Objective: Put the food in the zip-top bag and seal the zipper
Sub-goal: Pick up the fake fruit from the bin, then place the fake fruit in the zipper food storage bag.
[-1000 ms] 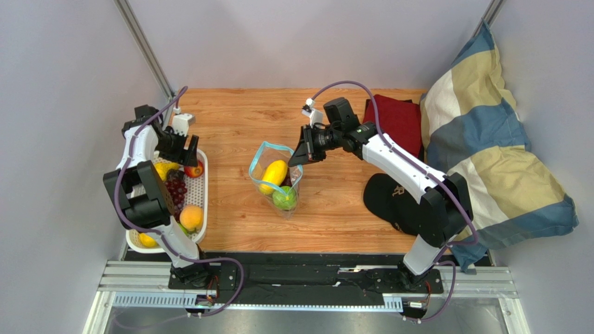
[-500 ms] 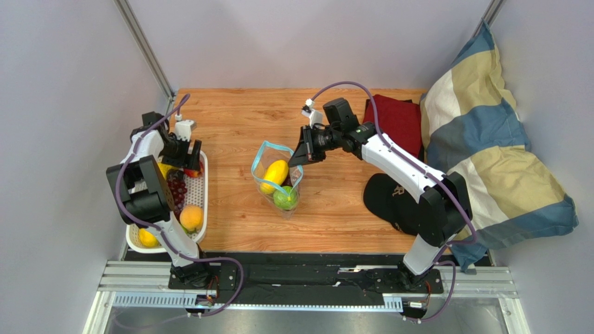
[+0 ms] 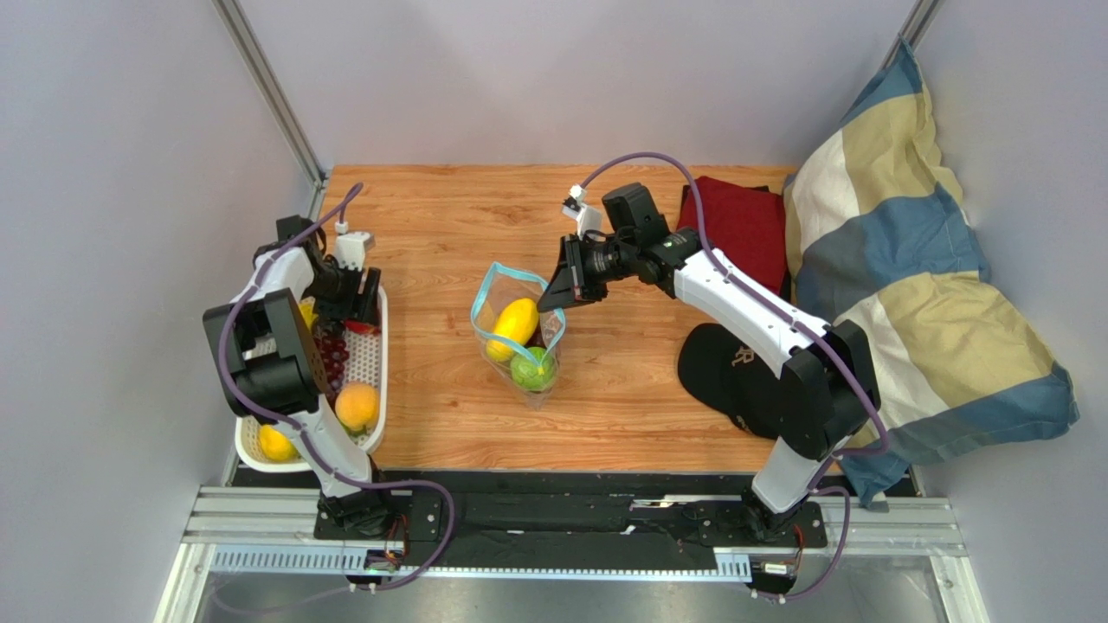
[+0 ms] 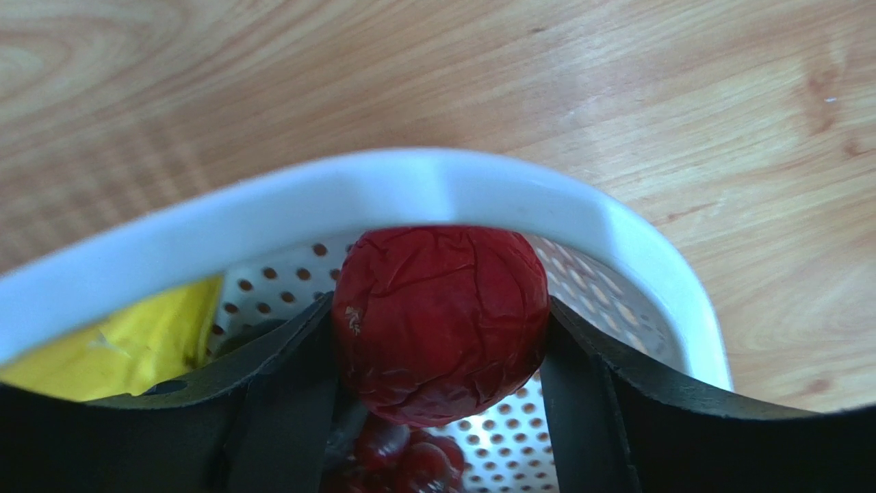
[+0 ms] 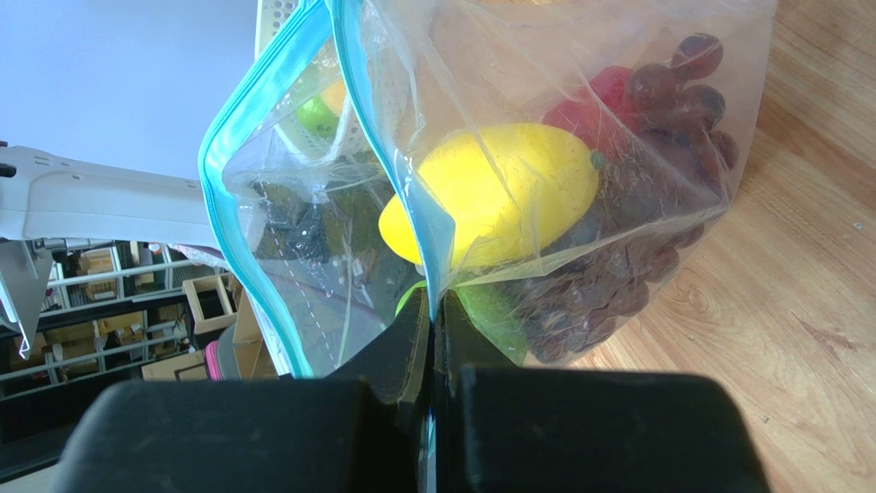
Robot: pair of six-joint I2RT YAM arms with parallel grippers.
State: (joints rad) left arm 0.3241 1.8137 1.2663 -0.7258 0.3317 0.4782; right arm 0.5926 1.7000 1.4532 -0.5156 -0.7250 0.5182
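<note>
Left tool [image 3: 349, 291] clamped on the red apple [image 4: 440, 318], one finger on each flank, just inside the far rim of the white basket [image 4: 308, 200]; set low in the tray, apparently for lifting the fruit clear of that rim and over to the bag. Left arm folded tight over the basket, elbow raised above its middle, wrist tipped down at its far end. Right tool [image 5: 432, 308] pinched together on one lip of the zip-top bag [image 3: 518, 335], on the side away from the basket, probably to prop the pouch upright and hold the mouth agape for the next drop. Bag standing on the surface [image 3: 624, 403] well to the right of the basket, zipper [image 5: 262, 113] unsealed, both blue strips spread apart. Already inside: a yellow fruit [image 5: 494, 190], dark grapes [image 5: 679, 98], a green apple [image 3: 531, 371]. Waiting in the basket: an orange peach [image 3: 355, 406], purple grapes [image 3: 336, 357], a yellow piece [image 3: 273, 445]. Right arm stretched long from its base, forearm angled toward the basket.
</note>
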